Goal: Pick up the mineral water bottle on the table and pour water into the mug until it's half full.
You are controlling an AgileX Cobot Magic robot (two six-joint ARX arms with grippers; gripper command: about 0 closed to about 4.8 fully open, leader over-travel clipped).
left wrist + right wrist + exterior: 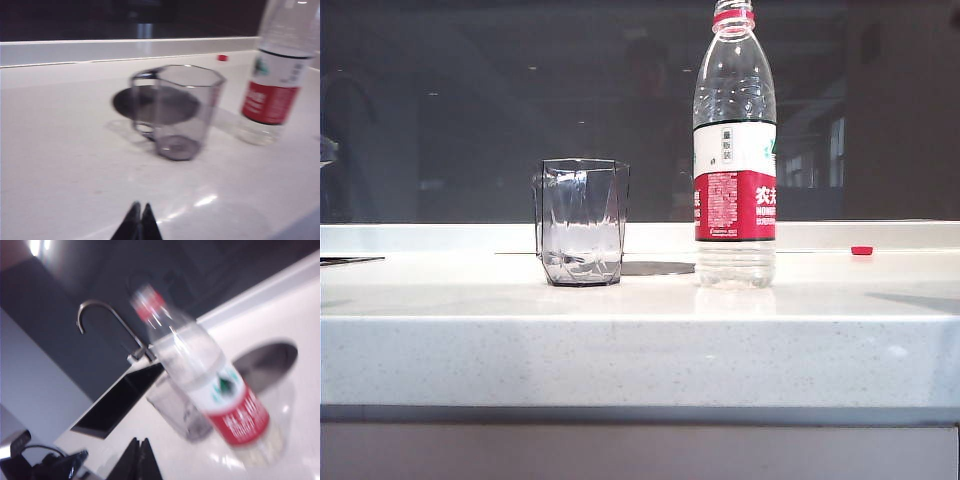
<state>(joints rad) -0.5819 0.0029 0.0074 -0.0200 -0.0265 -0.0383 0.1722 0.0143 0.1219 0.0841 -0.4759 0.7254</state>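
Presently, both my hands are clenched and hold nothing: the left hand [138, 220] hangs low over the worktop [640, 350] short of the mug [582, 222], and the right hand [139, 457] is near the mineral water bottle [734, 140], not touching it. The bottle stands upright, uncapped, just beside the empty mug, with a red cap [861, 250] lying well apart behind. In my judgement the right hand must first release, then close squarely on the label band, keeping the bottle vertical so nothing spills before the pour.
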